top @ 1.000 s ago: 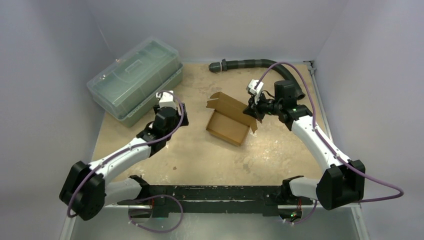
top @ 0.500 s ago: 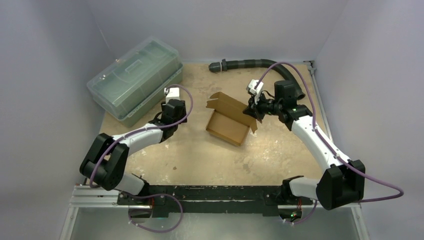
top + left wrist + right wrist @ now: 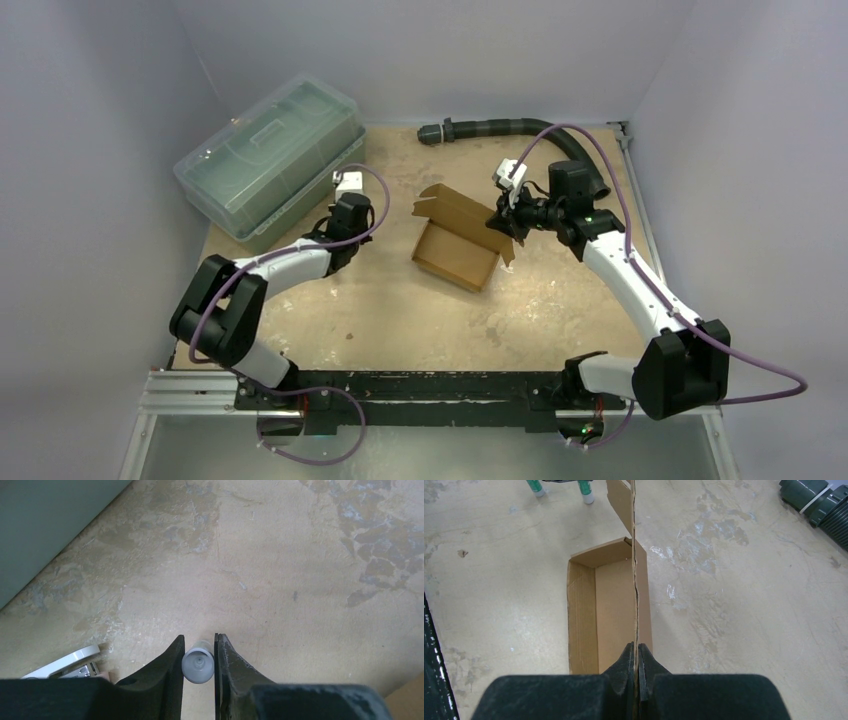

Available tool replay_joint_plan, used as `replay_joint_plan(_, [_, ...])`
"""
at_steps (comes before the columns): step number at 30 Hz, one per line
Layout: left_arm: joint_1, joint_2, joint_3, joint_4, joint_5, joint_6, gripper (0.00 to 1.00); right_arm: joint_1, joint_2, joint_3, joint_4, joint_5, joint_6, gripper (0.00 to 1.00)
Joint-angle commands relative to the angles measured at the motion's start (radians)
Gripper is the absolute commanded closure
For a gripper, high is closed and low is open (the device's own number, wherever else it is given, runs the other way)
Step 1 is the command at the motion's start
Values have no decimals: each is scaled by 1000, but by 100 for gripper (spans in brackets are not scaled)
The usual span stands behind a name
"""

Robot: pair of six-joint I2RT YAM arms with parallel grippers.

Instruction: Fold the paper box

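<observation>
The paper box (image 3: 455, 255) is a brown carton lying open at mid-table, with its lid flap (image 3: 633, 555) standing upright. My right gripper (image 3: 503, 222) is shut on that flap's edge, and the right wrist view shows the thin cardboard pinched between the jaws of the right gripper (image 3: 636, 652) above the box's open tray (image 3: 611, 610). My left gripper (image 3: 345, 228) is left of the box, near the bin. In the left wrist view the left gripper (image 3: 199, 652) is shut on a small grey cylinder (image 3: 198, 664), seen end-on and touching both jaws.
A large clear greenish lidded bin (image 3: 270, 160) stands at the back left, its wall (image 3: 45, 525) close to my left gripper. A black corrugated hose (image 3: 510, 130) runs along the back. A white clip-like piece (image 3: 65, 662) lies beside the left jaws. Two green sticks (image 3: 586, 492) stand beyond the box.
The left arm drew its elbow back and its jaws closed from wide open onto the small grey cylinder. The right arm and the box have not moved.
</observation>
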Motion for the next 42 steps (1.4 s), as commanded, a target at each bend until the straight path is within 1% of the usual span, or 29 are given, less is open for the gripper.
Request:
replay_joint_plan(1, [6,-115,-4,-13,80,-23,100,3,-4,-5,37,-11,8,100])
replay_joint_plan(3, [6,-198,-51,-19,181,-67,100,3,-6,-7,38,-11,7,100])
replay_joint_plan(6, [6,-321,-126,3,388,-151,100,3,-3,-5,37,-14,7,100])
replay_joint_plan(7, [5,-365,-152,32,462,-189,100,3,-2,-5,37,-15,5,100])
replay_joint_plan(9, [2,-403,-206,142,592,-273,100,3,0,-4,36,-16,5,100])
replay_joint_plan(11, [-26,-395,-241,253,667,-355,100,3,1,-4,36,-17,5,100])
replay_joint_plan(12, [-48,-377,-246,290,680,-386,100,3,0,-4,36,-16,5,100])
replay_joint_plan(16, [-182,-255,-236,479,651,-495,100,3,-2,-6,35,-13,5,100])
replay_joint_plan(19, [-252,-145,-229,647,625,-585,100,3,-2,-7,34,-17,4,100])
replay_joint_plan(21, [-273,-87,-215,702,594,-613,100,3,-2,-7,33,-19,4,100])
replay_joint_plan(23, [-292,-36,-185,710,564,-620,100,3,-3,-7,32,-21,4,100])
replay_joint_plan(26, [-309,35,-137,702,530,-617,100,3,-3,-7,32,-21,3,100])
replay_joint_plan(28, [-317,76,-100,665,517,-601,100,3,-2,-7,32,-22,2,100])
replay_joint_plan(30, [-317,111,-81,647,510,-594,95,3,-3,-8,33,-22,2,100])
replay_joint_plan(32, [-317,133,-68,630,500,-589,89,3,-2,-7,32,-22,2,100])
replay_joint_plan(34, [-319,133,-51,586,485,-576,80,3,-2,-7,30,-24,2,100])
replay_joint_plan(38, [-330,54,-18,435,428,-511,63,3,-1,-7,32,-25,2,100])
replay_joint_plan(42, [-335,-37,6,298,374,-449,55,3,3,-7,31,-27,0,100])
